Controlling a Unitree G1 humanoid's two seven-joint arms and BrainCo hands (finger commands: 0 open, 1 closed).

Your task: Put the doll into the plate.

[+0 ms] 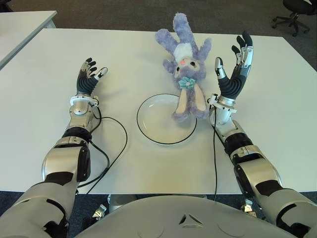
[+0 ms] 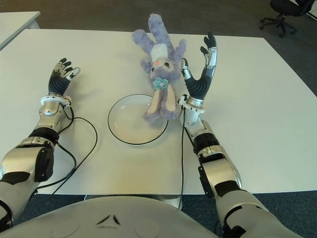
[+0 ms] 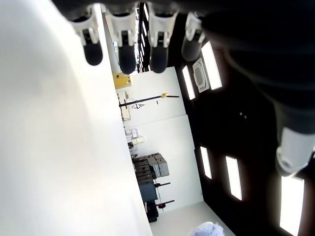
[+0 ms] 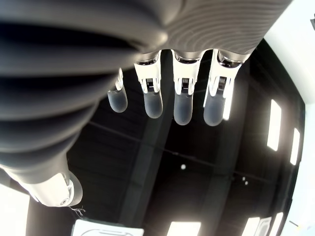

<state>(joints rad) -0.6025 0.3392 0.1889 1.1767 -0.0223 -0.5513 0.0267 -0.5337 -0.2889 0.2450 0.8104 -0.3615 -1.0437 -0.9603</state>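
**A:** So, starting at the left: why is the left hand (image 1: 89, 74) out there by itself?

**B:** It looks idle. It shows over the white table (image 1: 44, 89), well to the left of the plate (image 1: 154, 130), fingers loosely spread and nothing in them. Its wrist view agrees: only fingertips, ceiling and a far room.

**A:** And the doll (image 1: 184, 69)?

**B:** The purple rabbit lies on its back, head toward the middle of the table. Only the ears overlap the plate's far right rim; the body and arms lie on bare table beyond it. I'd judge it only partly in, not properly placed.

**A:** The right hand (image 1: 234, 67)?

**B:** Raised just to the right of the doll, palm toward it, fingers and thumb apart, gripping nothing. That reads as a hand near the toy but not holding it.

**A:** What can't you make out?

**B:** Whether the thumb brushes the doll's arm, and how much plate rim the ears cover. The right wrist view shows only fingertips (image 4: 183, 109) against ceiling.
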